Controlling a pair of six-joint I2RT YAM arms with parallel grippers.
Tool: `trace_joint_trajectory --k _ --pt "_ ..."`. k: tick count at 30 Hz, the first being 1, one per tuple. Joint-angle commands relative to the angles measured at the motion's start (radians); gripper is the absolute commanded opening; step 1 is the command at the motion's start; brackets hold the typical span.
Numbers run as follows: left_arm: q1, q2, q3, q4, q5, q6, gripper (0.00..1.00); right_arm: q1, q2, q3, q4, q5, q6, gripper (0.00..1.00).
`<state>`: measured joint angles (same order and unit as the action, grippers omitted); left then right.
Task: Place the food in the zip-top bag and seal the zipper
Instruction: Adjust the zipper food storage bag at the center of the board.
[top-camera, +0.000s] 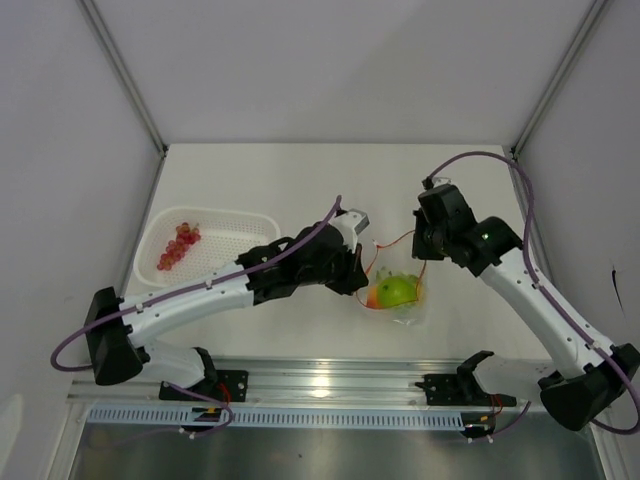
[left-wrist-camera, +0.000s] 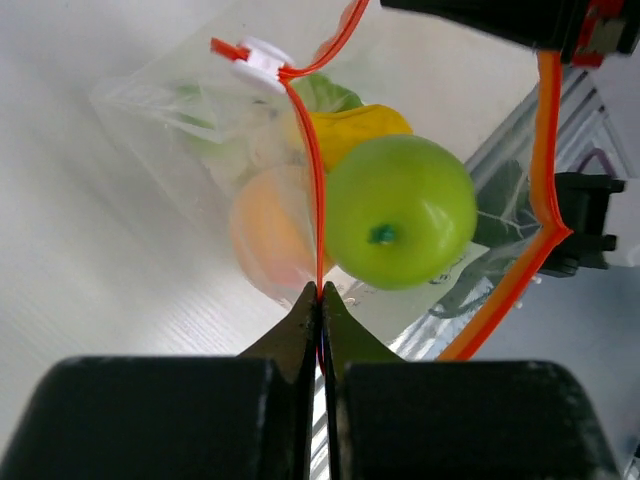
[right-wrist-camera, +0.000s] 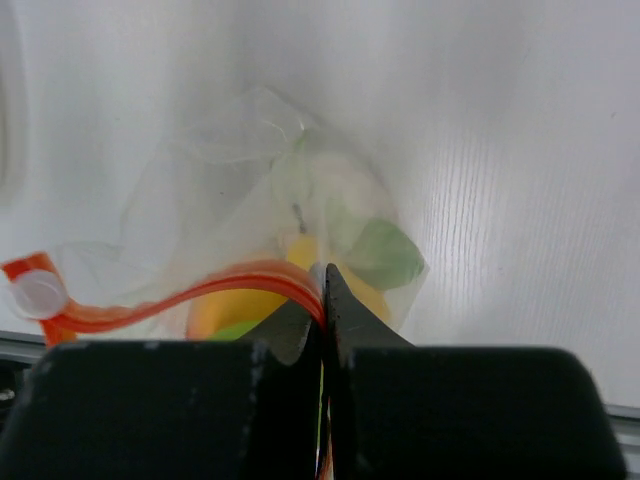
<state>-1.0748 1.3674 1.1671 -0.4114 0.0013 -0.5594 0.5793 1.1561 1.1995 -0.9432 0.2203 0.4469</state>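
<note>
Lying on the table (top-camera: 300, 180) well apart from the white basket (top-camera: 250, 225), on the side of it toward the right arm, the zip-top bag (top-camera: 410, 312) is held by its mouth from two sides. The left gripper (left-wrist-camera: 320, 292) is seen fully closed, with one run of the zipper (left-wrist-camera: 318, 200) pinched between its fingertips. The right gripper (right-wrist-camera: 322, 275) is likewise closed tight on the other run of that red-orange strip. Between the two grips the mouth is pulled apart into an open loop. A white slider tab (left-wrist-camera: 262, 58) is seen at one end of the strip. Inside the bag, the green apple (left-wrist-camera: 400, 210) is seen nearest the mouth, with the round orange (left-wrist-camera: 268, 232) pressed beside it and the yellow piece (left-wrist-camera: 350, 130) behind both. A pale whitish piece (right-wrist-camera: 330, 190) is made out faintly through the plastic. The bunch of red-purple grapes (top-camera: 178, 245) is left inside the basket, at its end farthest from the bag.
</note>
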Motion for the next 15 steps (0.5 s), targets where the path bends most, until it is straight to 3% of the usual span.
trace_joint_trajectory --k 1,5,8,11,15 --pt "0.003 -0.099 0.042 0.065 0.046 0.001 0.00 -0.012 -0.006 0.207 -0.038 -0.009 -0.053 0.00" --pt "0.006 -0.120 0.039 0.068 0.051 -0.016 0.01 -0.021 0.051 0.296 -0.108 -0.071 -0.056 0.00" --pt "0.035 -0.036 0.058 -0.013 0.055 -0.068 0.01 -0.065 0.106 0.233 -0.043 -0.146 -0.047 0.00" --pt "0.062 0.021 0.020 -0.006 0.072 -0.117 0.00 -0.150 0.193 0.112 0.075 -0.341 -0.054 0.00" --pt "0.093 0.033 0.000 -0.006 0.095 -0.143 0.01 -0.182 0.287 0.077 0.071 -0.401 -0.080 0.00"
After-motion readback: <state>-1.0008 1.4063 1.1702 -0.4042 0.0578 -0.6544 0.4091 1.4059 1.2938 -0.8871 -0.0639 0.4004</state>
